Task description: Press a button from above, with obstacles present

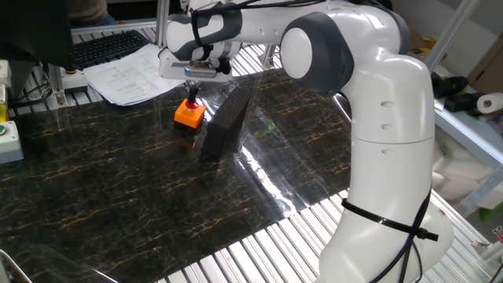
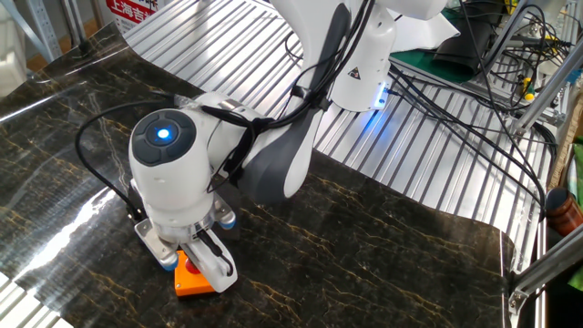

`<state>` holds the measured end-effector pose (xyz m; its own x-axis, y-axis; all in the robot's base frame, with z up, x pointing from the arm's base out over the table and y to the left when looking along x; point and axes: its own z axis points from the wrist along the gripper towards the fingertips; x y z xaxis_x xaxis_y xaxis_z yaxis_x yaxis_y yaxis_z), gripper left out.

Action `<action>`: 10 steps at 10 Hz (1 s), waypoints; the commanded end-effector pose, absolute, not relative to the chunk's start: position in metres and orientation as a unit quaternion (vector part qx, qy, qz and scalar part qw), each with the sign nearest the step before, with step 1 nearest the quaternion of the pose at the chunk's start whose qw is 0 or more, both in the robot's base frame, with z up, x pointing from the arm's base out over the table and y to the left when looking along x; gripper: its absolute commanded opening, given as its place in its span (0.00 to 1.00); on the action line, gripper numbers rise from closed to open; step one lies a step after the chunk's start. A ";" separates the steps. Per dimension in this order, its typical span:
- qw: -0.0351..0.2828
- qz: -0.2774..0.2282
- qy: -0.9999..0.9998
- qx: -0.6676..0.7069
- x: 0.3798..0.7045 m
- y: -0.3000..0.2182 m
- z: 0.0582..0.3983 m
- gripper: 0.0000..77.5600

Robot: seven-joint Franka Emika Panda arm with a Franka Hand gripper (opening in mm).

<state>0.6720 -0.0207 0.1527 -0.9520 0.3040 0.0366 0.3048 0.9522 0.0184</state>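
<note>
One fixed view shows the gripper (image 1: 192, 92) directly over the button (image 1: 191, 104); its fingers are shut. Box (image 1: 189, 115) looks light and rigid, likely to skid, so press squarely downward, slab (image 1: 225, 118) just beside.

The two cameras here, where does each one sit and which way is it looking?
One fixed view: sits beside the dark marble table, looking across it at the orange box with its red button and the dark slab standing on edge beside it; the arm's whole white body and its claw show.
The other fixed view: sits high on the opposite side, looking down toward the arm's base; the wrist hides the slab, and the claw is over the box.
Both share the orange box, the claw and the table.
</note>
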 end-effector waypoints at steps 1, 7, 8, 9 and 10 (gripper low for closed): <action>0.021 -0.010 -0.987 -0.157 0.669 -0.023 0.166 0.00; 0.041 -0.007 -0.988 -0.150 0.655 -0.014 0.192 0.00; 0.040 -0.007 -0.988 -0.150 0.654 -0.014 0.193 0.00; 0.042 -0.008 -0.988 -0.149 0.654 -0.014 0.195 0.00; 0.042 -0.008 -0.988 -0.149 0.654 -0.014 0.195 0.00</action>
<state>0.6551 -0.0154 0.1906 -0.9514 0.2971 0.0808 0.2982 0.9545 0.0027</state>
